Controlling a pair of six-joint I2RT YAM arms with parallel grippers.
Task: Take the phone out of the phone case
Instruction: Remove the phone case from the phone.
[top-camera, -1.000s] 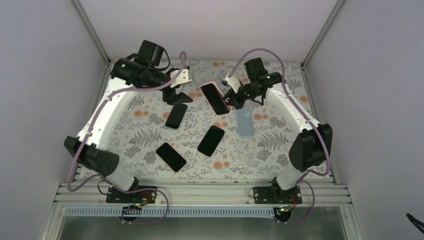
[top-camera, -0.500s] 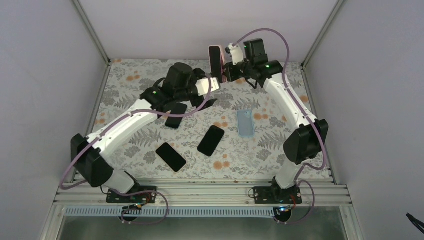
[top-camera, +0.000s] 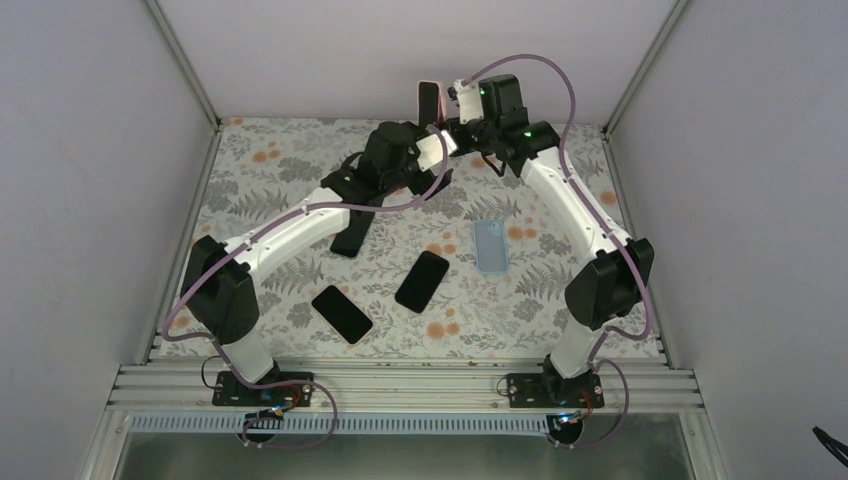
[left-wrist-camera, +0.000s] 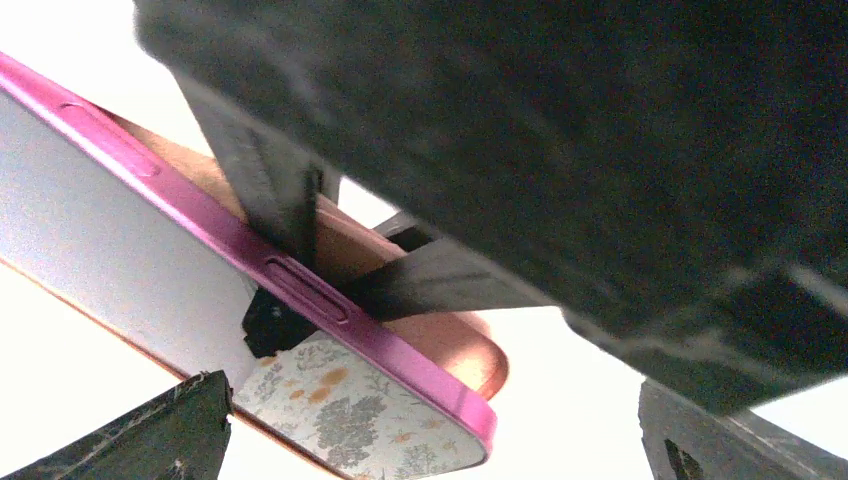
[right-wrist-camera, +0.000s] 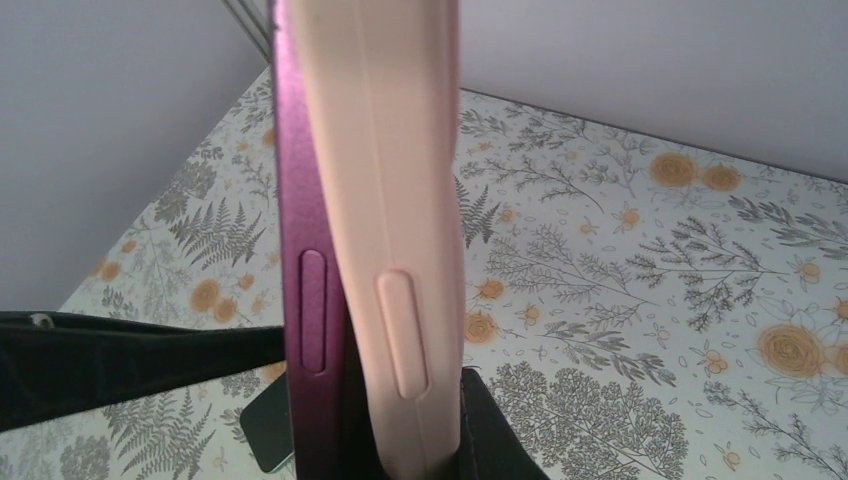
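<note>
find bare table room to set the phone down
Bare: far left corner of the table, behind the left arm; near strip before the blue case. Crowded: the middle, three black phones.

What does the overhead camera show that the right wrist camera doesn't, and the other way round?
Only overhead: both whole arms, and a blue case lying flat on the table. Only right wrist: close up, the magenta edge of the phone beside the pale pink case, each with a side button. Both: the cased phone, held upright by the right hand, above the floral table.
</note>
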